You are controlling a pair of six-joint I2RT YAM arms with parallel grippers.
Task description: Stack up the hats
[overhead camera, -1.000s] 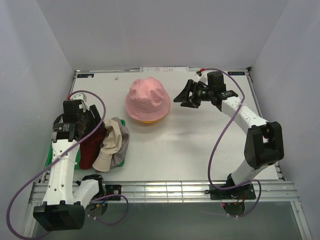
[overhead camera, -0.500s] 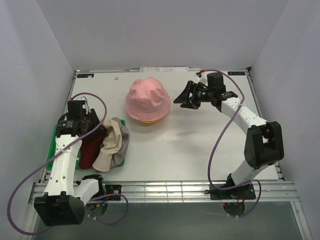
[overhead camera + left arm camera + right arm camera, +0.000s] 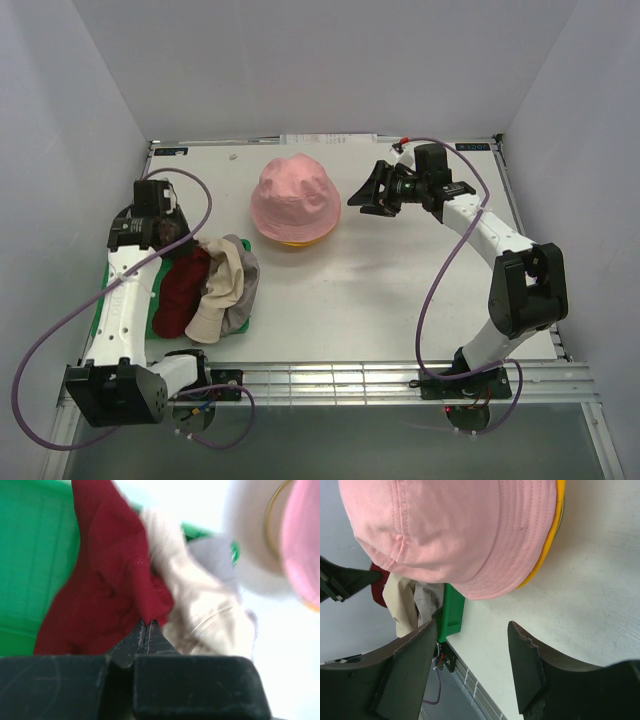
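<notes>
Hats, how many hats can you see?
5. The pink hat sits on the yellow-orange hat mid-table; the dark red hat, cream hat and grey hat lie bunched at the left over the green tray. More could hide underneath.

White matte table [image 3: 350, 290] under soft, even light. Boxed in by plain pale grey-lavender panels: back wall [image 3: 320, 70] beyond the table's far edge, left wall [image 3: 50, 150] and right wall [image 3: 590, 150] flanking it. Slotted metal rail [image 3: 330, 380] along the table's near edge.
</notes>
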